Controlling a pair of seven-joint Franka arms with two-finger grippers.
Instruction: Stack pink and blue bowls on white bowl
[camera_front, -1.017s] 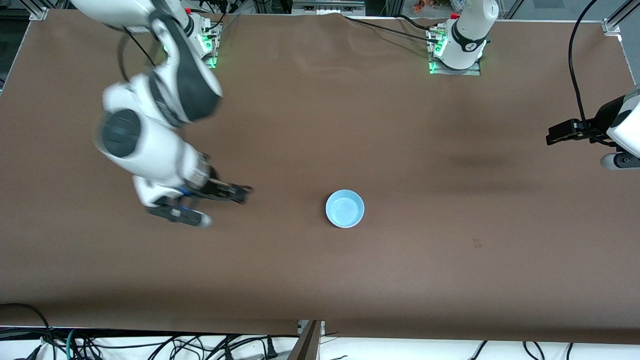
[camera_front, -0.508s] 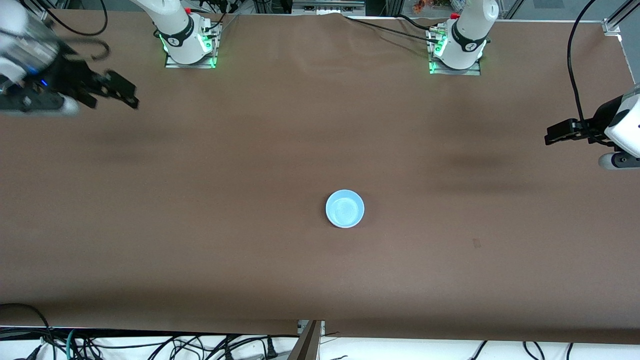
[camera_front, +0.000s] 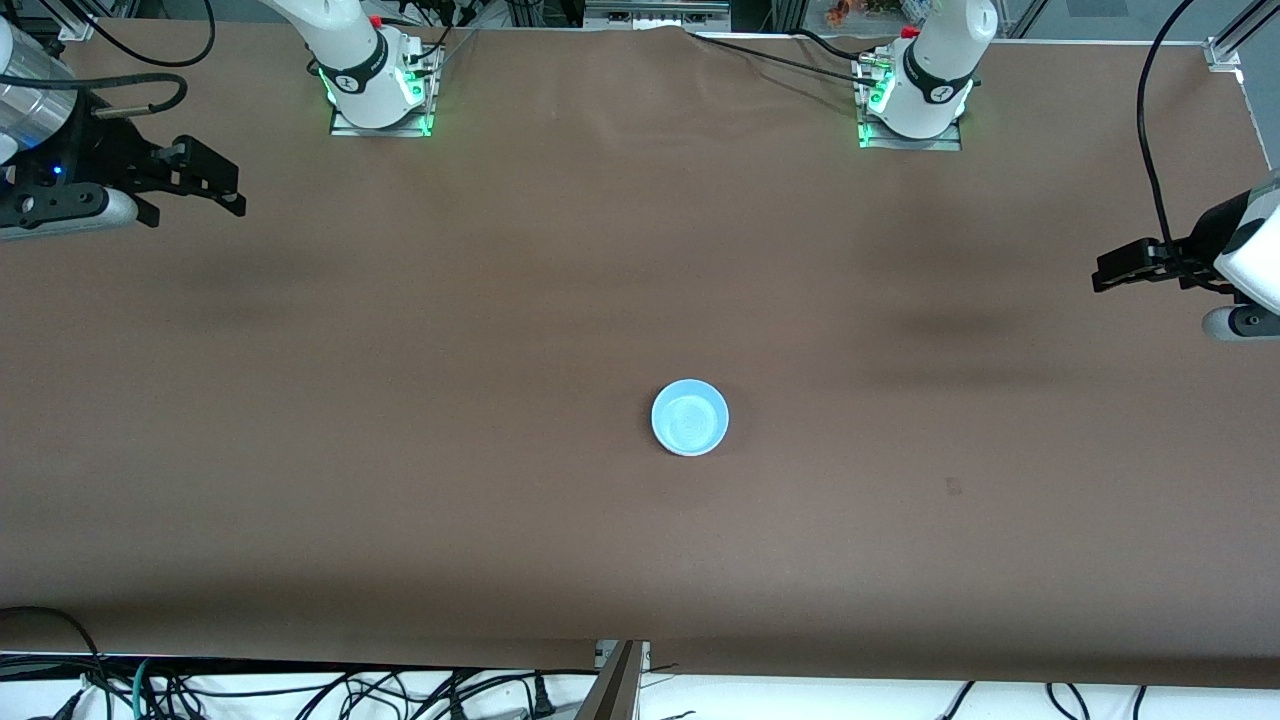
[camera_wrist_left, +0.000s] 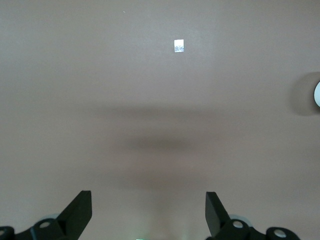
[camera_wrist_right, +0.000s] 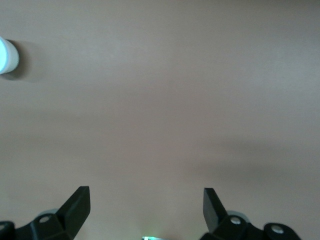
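Observation:
A light blue bowl (camera_front: 690, 417) sits upright alone in the middle of the brown table. Its edge also shows in the left wrist view (camera_wrist_left: 317, 94) and in the right wrist view (camera_wrist_right: 7, 56). No pink bowl or white bowl shows separately in any view. My right gripper (camera_front: 215, 185) hangs open and empty over the right arm's end of the table; its wrist view shows the open gripper (camera_wrist_right: 145, 197) over bare table. My left gripper (camera_front: 1105, 272) hangs open and empty over the left arm's end; its wrist view shows the same (camera_wrist_left: 148, 200).
The brown table cover (camera_front: 500, 300) spans the view. A small pale mark (camera_front: 953, 487) lies on it nearer the front camera than the bowl, also seen in the left wrist view (camera_wrist_left: 179, 45). Cables lie along the front edge (camera_front: 300, 690).
My right arm has swung away from the spot beside the blue bowl, up and out to its end of the table. The left arm and the bowl have not moved.

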